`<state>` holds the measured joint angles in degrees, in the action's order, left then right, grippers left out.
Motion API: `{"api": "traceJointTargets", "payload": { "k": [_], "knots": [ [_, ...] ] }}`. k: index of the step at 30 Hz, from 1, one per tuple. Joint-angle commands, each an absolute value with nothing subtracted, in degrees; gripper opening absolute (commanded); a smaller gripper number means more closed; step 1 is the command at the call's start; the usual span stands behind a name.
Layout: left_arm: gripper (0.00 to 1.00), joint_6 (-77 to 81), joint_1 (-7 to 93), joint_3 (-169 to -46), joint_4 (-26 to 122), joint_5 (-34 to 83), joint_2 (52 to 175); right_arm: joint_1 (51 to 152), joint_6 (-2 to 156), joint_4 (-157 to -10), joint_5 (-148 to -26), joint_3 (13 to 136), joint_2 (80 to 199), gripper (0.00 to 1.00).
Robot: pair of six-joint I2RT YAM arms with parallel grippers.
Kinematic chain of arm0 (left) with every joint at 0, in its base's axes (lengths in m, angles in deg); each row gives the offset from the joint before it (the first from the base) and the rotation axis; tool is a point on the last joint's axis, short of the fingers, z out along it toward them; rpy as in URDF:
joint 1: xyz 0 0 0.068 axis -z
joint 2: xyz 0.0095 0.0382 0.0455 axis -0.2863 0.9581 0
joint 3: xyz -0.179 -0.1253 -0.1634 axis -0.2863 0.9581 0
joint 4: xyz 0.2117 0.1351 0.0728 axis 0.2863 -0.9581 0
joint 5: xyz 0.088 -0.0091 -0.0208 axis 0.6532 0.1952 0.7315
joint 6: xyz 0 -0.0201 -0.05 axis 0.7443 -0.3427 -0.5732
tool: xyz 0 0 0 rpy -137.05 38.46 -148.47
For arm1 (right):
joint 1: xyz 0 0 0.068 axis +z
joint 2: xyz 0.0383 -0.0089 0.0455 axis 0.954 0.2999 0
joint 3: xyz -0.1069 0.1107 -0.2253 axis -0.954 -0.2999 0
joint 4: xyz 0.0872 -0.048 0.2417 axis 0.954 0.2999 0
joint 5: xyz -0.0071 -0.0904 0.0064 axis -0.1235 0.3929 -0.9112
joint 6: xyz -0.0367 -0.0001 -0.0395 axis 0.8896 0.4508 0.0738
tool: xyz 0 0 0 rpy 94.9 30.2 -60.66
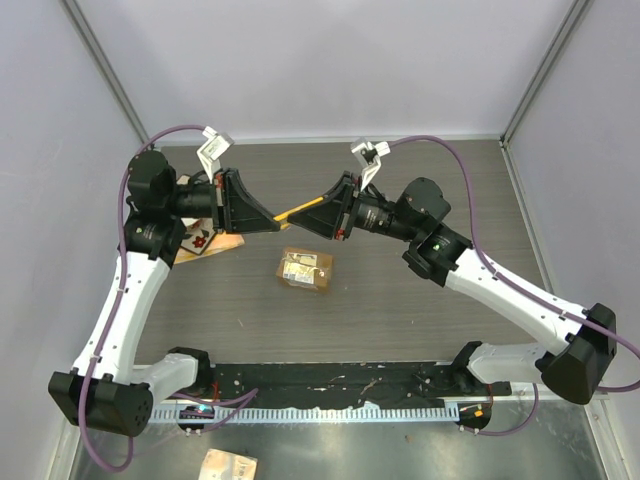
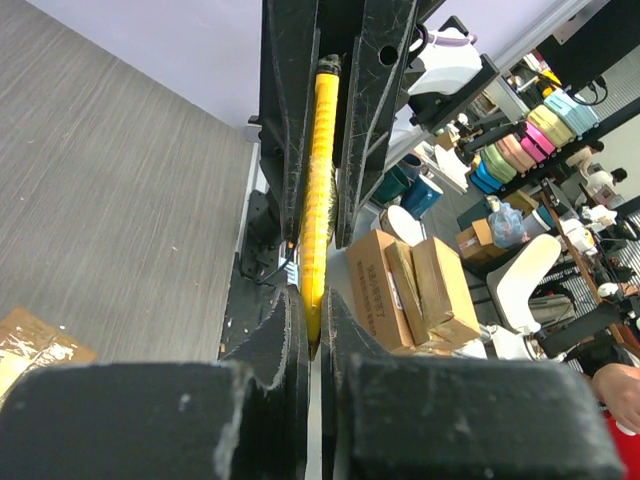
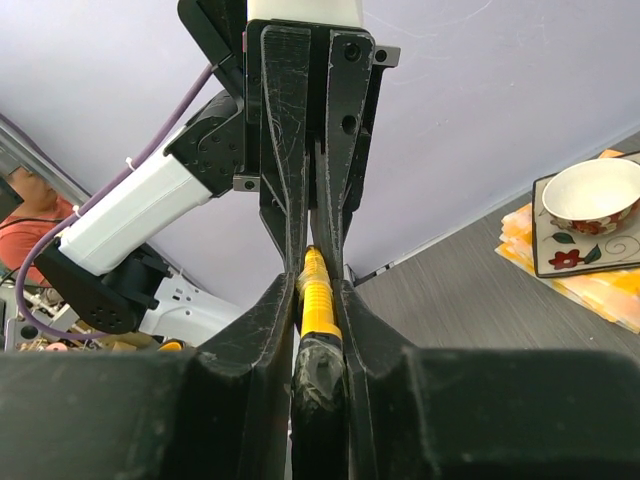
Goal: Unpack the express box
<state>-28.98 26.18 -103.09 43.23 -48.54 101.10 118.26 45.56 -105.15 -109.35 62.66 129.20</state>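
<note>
Centrally, express box [image 1: 306, 270]; table [image 1: 400, 325], lilac walls [image 1: 330, 60].

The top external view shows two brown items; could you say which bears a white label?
The express box at mid-table, lying free; the flat card to its left bears a cup instead.

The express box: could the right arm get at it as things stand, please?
Probably not yet. The right gripper is shut on the yellow utility knife, which the left gripper also clamps. The express box lies uncovered near them, so only the full gripper hinders.
</note>
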Motion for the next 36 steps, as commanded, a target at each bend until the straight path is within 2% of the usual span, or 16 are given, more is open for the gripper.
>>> {"api": "traceJointTargets", "payload": {
  "k": [1,3,4,6,16,20,21,24,27,28,30,31,32,33,35,36],
  "knots": [
    [0.0,-30.71,26.39,-103.27,44.94,-54.14,98.8,117.28,48.36,-104.1,-105.26,63.08,128.35,0.09],
    [0.0,-30.89,26.39,-103.09,44.85,-53.97,98.72,117.63,48.09,-104.37,-105.35,63.25,128.88,0.23],
    [0.0,-30.89,26.39,-103.09,44.94,-53.7,98.72,117.9,48.0,-104.89,-105.26,63.34,129.15,0.32],
    [0.0,-30.89,26.48,-103.0,44.94,-53.61,98.8,118.69,48.09,-105.16,-104.56,63.6,130.02,0.38],
    [0.0,-30.63,26.48,-101.43,45.02,-52.56,98.1,119.74,45.9,-109.9,-104.11,64.22,131.78,0.4],
    [0.0,-30.45,26.48,-101.07,45.11,-52.47,98.19,120.71,45.81,-110.35,-104.29,64.75,132.75,0.31],
    [0.0,-30.36,26.48,-101.16,45.11,-52.47,98.1,120.89,45.72,-110.52,-104.38,64.75,133.01,0.22],
    [0.0,-30.01,26.57,-100.72,45.02,-52.03,98.1,121.15,45.54,-111.14,-104.56,64.57,133.19,0.07],
    [0.23,-28.35,26.4,-99.67,44.76,-52.12,98.98,121.15,46.33,-109.92,-103.59,64.22,132.67,0.01],
    [0.44,-27.65,25.79,-99.05,44.15,-51.86,99.41,121.15,48.42,-106.43,-103.15,64.57,132.23,0.01],
    [0.76,-21.19,24.03,-98.96,37.85,-49.58,101.43,121.15,51.68,-101.32,-100.44,65.18,130.56,0.01],
    [0.86,-16.35,21.85,-100.0,32.86,-48.0,102.48,121.24,54.74,-96.25,-99.21,65.36,129.77,0.01],
    [0.87,-7.51,21.13,-101.84,15.75,-41.98,103.71,121.06,56.16,-94.02,-97.89,65.19,127.85,0.01],
    [0.88,8.59,21.03,-107.69,5.75,-36.36,107.55,120.89,57.22,-92.35,-95.27,64.84,126.87,0.01],
    [0.85,11.48,22.61,-109.42,-3.2,-27.47,110.92,120.45,60.11,-87.95,-93.23,63.52,123.9,0.01],
    [0.81,10.52,22.7,-109.07,-3.14,-18.98,112.85,120.1,61.09,-85.24,-90.69,63.08,123.18,0.01]
  ]
}}
